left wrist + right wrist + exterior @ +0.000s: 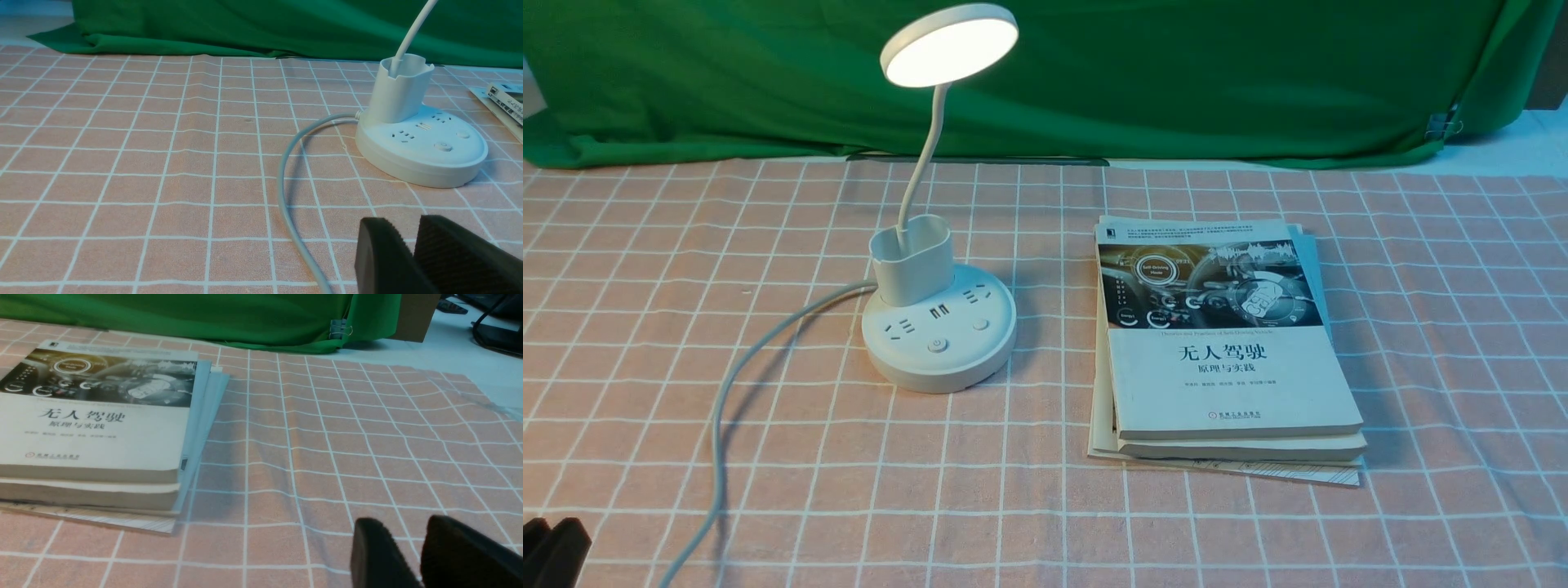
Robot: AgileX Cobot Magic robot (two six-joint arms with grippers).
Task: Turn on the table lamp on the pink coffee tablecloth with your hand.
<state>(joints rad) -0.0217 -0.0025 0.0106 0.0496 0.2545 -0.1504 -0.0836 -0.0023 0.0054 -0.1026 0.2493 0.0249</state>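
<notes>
The white table lamp (939,327) stands on the pink coffee tablecloth (645,269), left of centre. Its round head (949,45) glows bright. Its base, with sockets and buttons, also shows in the left wrist view (421,147), where the head is out of frame. The white cord (727,392) curves off to the near left. My left gripper (410,228) is partly open and empty, low over the cloth and well short of the base. It shows at the front view's near left corner (551,547). My right gripper (408,528) is partly open and empty over bare cloth, right of the books.
A stack of books (1225,343) lies right of the lamp and also shows in the right wrist view (94,424). A green backdrop cloth (1176,73) hangs along the far edge. The cord (286,196) lies close beside my left gripper.
</notes>
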